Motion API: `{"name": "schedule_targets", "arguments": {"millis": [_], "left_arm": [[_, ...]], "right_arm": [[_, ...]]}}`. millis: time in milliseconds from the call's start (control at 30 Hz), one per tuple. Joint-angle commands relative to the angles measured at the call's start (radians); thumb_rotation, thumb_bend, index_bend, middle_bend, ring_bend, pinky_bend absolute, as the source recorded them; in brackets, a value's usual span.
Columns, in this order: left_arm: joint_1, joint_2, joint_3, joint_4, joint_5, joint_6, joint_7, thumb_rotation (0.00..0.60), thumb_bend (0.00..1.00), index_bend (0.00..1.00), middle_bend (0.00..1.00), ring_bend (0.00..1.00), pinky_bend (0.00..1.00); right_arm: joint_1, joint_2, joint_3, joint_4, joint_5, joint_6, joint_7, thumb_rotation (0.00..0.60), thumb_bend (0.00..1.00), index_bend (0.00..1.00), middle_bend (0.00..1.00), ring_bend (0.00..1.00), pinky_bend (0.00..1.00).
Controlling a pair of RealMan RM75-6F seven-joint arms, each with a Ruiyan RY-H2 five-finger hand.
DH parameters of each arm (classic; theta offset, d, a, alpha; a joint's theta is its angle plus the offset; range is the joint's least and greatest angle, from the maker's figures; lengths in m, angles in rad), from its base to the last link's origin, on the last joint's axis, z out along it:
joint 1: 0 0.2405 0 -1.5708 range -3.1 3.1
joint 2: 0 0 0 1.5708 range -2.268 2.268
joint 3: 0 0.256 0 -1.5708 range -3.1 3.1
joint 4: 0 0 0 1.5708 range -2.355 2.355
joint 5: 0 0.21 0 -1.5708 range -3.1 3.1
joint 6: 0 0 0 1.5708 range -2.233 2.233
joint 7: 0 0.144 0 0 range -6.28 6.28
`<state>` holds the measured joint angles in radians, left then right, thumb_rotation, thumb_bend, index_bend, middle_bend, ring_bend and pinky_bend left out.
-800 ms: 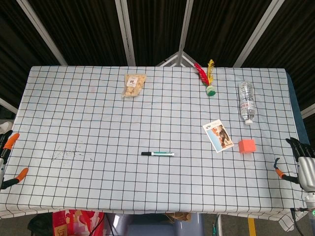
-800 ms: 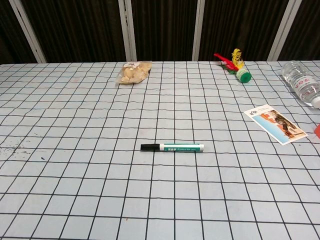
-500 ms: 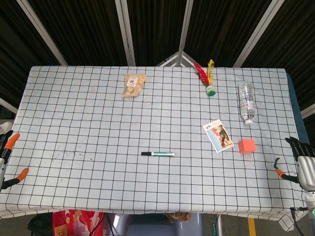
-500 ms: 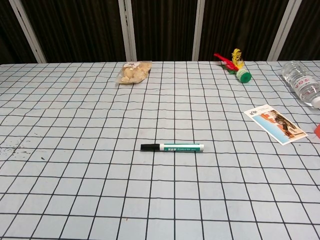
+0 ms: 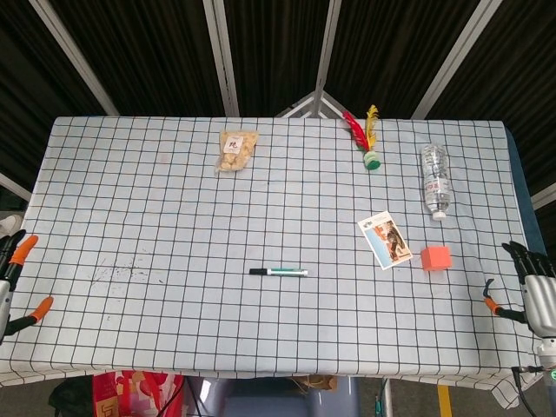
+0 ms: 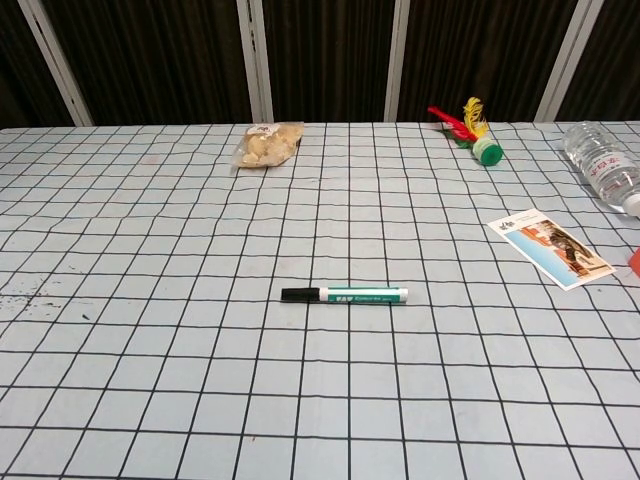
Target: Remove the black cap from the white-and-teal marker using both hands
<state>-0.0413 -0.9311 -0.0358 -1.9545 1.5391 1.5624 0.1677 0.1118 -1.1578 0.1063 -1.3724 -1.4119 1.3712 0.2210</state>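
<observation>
Head view: the white-and-teal marker (image 5: 279, 272) lies flat near the middle of the checked table (image 5: 174, 217), its black cap (image 5: 258, 272) on and pointing left. The left hand (image 5: 12, 282) sits at about the same height at the left edge as 0.8 s ago; the right hand (image 5: 530, 287) is much as before at the right edge. Both are empty, fingers apart, well away from the marker. A card (image 5: 385, 240) and an orange block (image 5: 436, 257) lie to the marker's right.

Chest view: the marker (image 6: 345, 295) is unmoved, capped; neither hand shows. A snack bag (image 6: 267, 143), shuttlecock (image 6: 468, 130) and bottle (image 6: 603, 167) rest further back.
</observation>
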Motion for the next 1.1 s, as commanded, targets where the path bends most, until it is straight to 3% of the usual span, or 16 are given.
{"name": "schedule_targets", "arguments": {"millis": [33,433,633,867,1100], "left_arm": [[0.001,0.003,0.001,-0.003,-0.005,-0.002,0.004,0.600,0.34,0.02,0.00,0.00,0.00],[-0.003,0.020,-0.007,-0.027,-0.015,-0.008,0.012,0.600,0.34,0.02,0.00,0.00,0.00],[-0.016,0.019,-0.015,-0.038,-0.027,-0.023,0.035,0.600,0.34,0.02,0.00,0.00,0.00],[-0.031,0.016,-0.027,-0.035,-0.058,-0.047,0.040,0.600,0.34,0.02,0.00,0.00,0.00],[-0.037,0.021,-0.030,-0.042,-0.061,-0.051,0.054,0.600,0.34,0.02,0.00,0.00,0.00]], "right_arm": [[0.008,0.008,0.001,-0.024,-0.001,-0.009,-0.022,0.600,0.17,0.13,0.12,0.16,0.13],[0.061,0.007,0.033,-0.218,-0.003,-0.018,-0.191,0.600,0.17,0.23,0.12,0.16,0.13],[0.158,-0.024,0.078,-0.351,0.076,-0.129,-0.372,0.600,0.17,0.26,0.12,0.16,0.13],[0.274,-0.149,0.122,-0.485,0.183,-0.193,-0.594,0.600,0.17,0.28,0.12,0.16,0.13],[0.369,-0.287,0.153,-0.506,0.317,-0.215,-0.744,0.600,0.17,0.30,0.12,0.15,0.13]]}}
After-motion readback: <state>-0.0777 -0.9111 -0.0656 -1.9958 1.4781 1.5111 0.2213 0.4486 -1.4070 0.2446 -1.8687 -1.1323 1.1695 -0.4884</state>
